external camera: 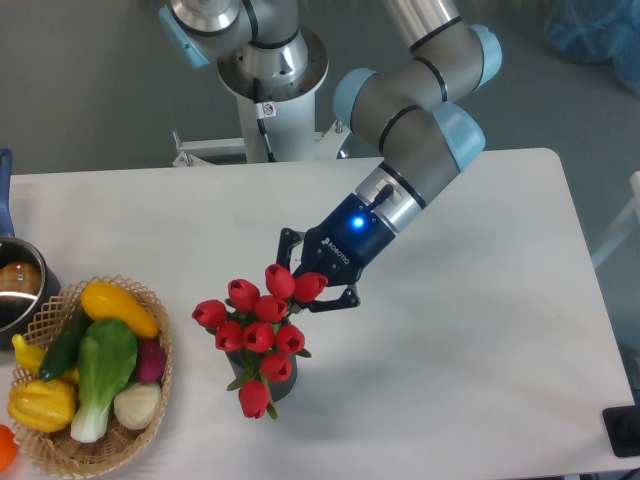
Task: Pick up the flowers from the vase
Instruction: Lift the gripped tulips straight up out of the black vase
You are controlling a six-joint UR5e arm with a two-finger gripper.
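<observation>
The flowers (256,331), a bunch of red tulip buds with green leaves, stand in the middle front of the white table. My gripper (303,288) comes in from the upper right and is shut on the bunch's upper right side, with buds between its black fingers (340,299). The bunch leans with its lowest bud hanging toward the front. Only a small dark sliver of the vase (288,386) shows under the blooms; the rest is hidden by them.
A wicker basket (163,339) full of vegetables sits at the front left. A metal pot (17,287) is at the far left edge. The arm's base (268,75) stands behind the table's back edge.
</observation>
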